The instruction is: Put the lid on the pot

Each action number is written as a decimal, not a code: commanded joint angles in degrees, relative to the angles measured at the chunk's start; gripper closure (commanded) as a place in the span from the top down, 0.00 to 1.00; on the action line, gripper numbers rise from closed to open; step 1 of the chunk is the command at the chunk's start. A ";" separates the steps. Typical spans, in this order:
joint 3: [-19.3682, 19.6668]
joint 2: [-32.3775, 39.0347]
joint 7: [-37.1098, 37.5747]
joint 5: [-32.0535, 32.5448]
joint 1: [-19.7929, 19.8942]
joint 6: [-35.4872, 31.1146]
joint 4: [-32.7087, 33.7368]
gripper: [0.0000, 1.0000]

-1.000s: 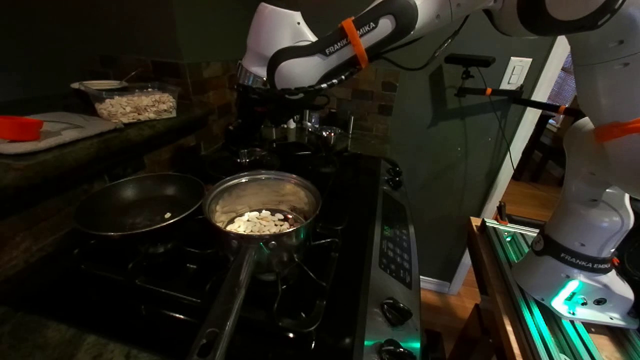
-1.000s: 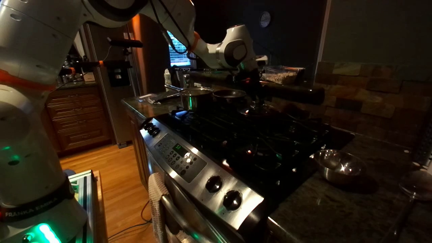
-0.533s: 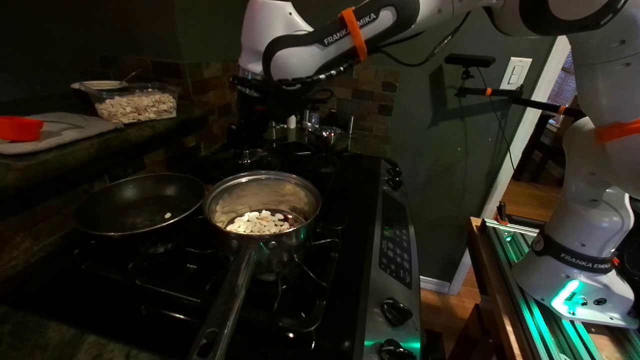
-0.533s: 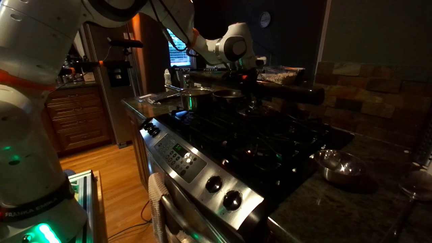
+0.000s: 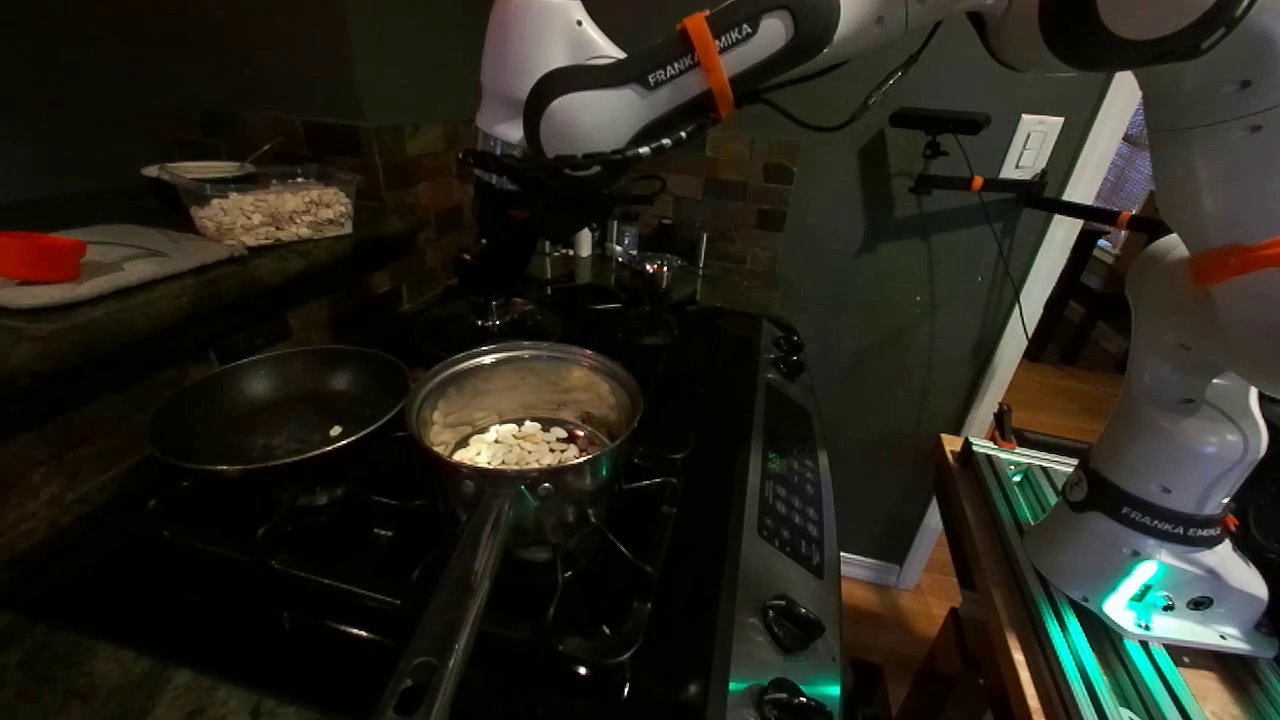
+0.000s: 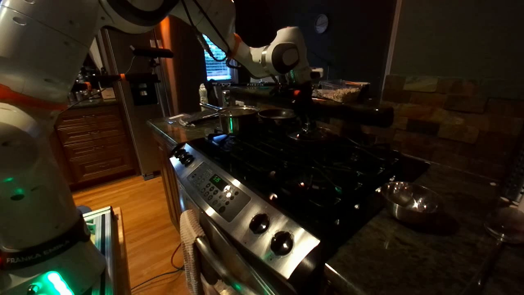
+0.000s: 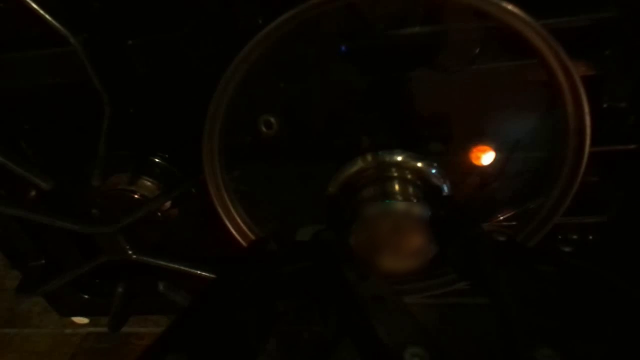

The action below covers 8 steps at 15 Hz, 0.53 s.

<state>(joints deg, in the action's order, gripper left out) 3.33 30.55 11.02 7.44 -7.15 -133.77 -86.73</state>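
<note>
Can read FRANKA EMIKA along the arm (image 5: 615,112), partly under an orange strap (image 5: 708,65), and again round the base (image 5: 1150,550); can make out green digits (image 6: 216,179) on the control panel (image 6: 215,194), too blurred to trust; find the lid (image 7: 380,105) on the stove (image 6: 262,157), near the dark pot (image 5: 265,405) but apart from it; find the gripper (image 6: 306,119) at the lid's knob (image 7: 395,237), too dark there to tell whether clenched on it or released.

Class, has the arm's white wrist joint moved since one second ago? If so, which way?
Yes. In an exterior view, the white wrist joint has moved up and slightly left in the picture, judged against the fixed light switch.
</note>
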 commanded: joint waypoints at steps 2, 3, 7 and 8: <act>0.02 -1.96 1.25 1.03 -0.52 1.84 0.20 0.23; -0.20 -3.15 0.90 0.85 -0.51 2.08 0.04 0.23; -1.01 -6.98 -0.09 1.15 -1.06 2.60 0.05 0.23; -1.36 -7.70 -0.53 1.13 -1.15 2.71 0.14 0.23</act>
<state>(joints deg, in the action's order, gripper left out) 2.91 26.58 10.88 7.51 -7.79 -133.27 -85.95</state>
